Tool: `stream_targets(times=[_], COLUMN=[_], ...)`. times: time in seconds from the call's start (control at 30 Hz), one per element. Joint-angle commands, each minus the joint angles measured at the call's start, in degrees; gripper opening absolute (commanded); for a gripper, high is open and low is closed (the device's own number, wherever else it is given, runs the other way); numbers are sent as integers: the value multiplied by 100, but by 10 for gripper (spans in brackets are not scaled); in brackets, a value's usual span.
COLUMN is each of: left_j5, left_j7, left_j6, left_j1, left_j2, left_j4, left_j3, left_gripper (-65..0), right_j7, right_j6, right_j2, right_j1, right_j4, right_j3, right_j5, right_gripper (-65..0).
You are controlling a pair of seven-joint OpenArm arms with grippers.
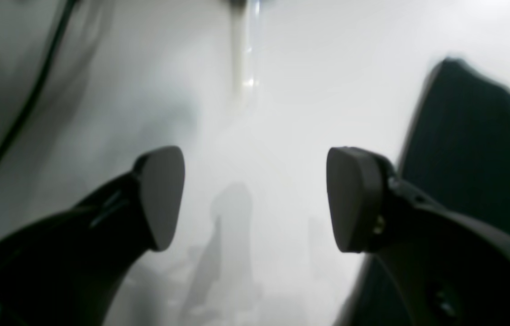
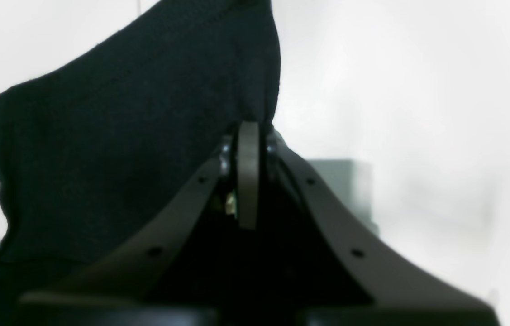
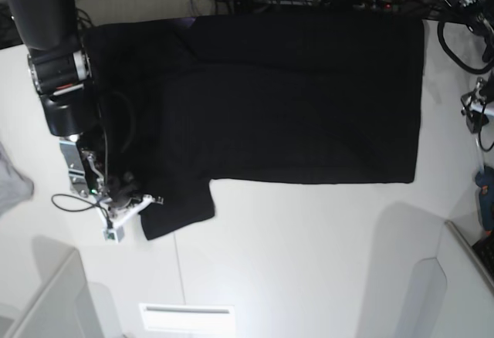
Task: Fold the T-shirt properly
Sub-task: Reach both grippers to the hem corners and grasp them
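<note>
The T-shirt [image 3: 293, 99] lies plain side up across the upper half of the base view, a broad black slab on the white worktop [image 3: 309, 261], its body running from upper left to upper right with one short sleeve [image 3: 177, 203] hanging down toward lower left of the frame. It looks light, soft and limp: it will drape and sag from any single held point, drag along the surface and crease where it bunches, so a pull from one corner alone would likely skew the fold. The knit looks matte, not slippery, and nothing about it is fragile. Hems and sleeve edges seem the best places to take hold, as they give a thicker edge to grip.

The right tool [image 2: 248, 136], at centre of the right wrist view, has its fingers pressed together on the edge of the black fabric, which rises above and left of them; in the base view this sits at the sleeve's left edge, lower left.

The left tool [image 1: 255, 199] is spread wide in the left wrist view, pads [image 1: 162, 194] well apart with only bare worktop between them; a dark stretch of shirt fills the right of that frame, beside the tool but not between its pads. I cannot find this arm in the base view.

A grey cloth [image 3: 11, 180] peeks in at the left edge, apart from the shirt.
</note>
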Motion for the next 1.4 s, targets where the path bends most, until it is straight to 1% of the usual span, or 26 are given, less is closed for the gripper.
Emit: stream_targets(times=[0.0,0.1,0.23,0.3,0.5,0.7,0.73,0.8,0.87,0.93,1.1,1.37], left_j5=[-80,-80,-72,-72,-72,-72,-72,-72,-72,-72,-80,-80], left_j7=[-83,-91,-135,-293,-689,-1120,-1155,-1269,-1410,-1542,-1691,-1753], left_j6=[-16,-16,-16,-7,-7,2,46,292,459,485,485,476], left_j1=[-152,-574,-1128,-1339,-1884,-2376,-2446,-2543,-2613,-2631,-2930,-2868], left_j2=[-167,-272,-272,-272,-281,-281,-281,-281,-281,-272,-246,-237], left_j4=[-112,-640,-1325,-1615,-2486,-3321,-3409,-3523,-3611,-3787,-4350,-4411], left_j3=[185,677,1099,1345,2119,2576,2673,2848,3015,3191,3332,3332], left_gripper=[-174,-174,-174,-176,-232,-230,-230,-230,-230,-229,-230,-234], right_j7=[-53,-53,-53,-62,-62,-62,-62,-62,-62,-62,-62,-53], right_j6=[21,21,21,21,21,21,21,21,21,21,21,21], right_j2=[36,36,36,36,36,36,36,36,36,36,36,36], right_j1=[139,139,148,148,148,139,139,139,139,139,139,69], right_j4=[46,46,46,46,46,46,46,46,46,46,46,46], right_j3=[10,10,19,28,19,19,19,10,2,2,10,28], right_j5=[-21,-3,-3,-3,-12,-12,-12,-12,-12,-12,-12,-21], right_gripper=[-650,-650,-650,-650,-650,-650,-650,-650,-650,-650,-650,-650])
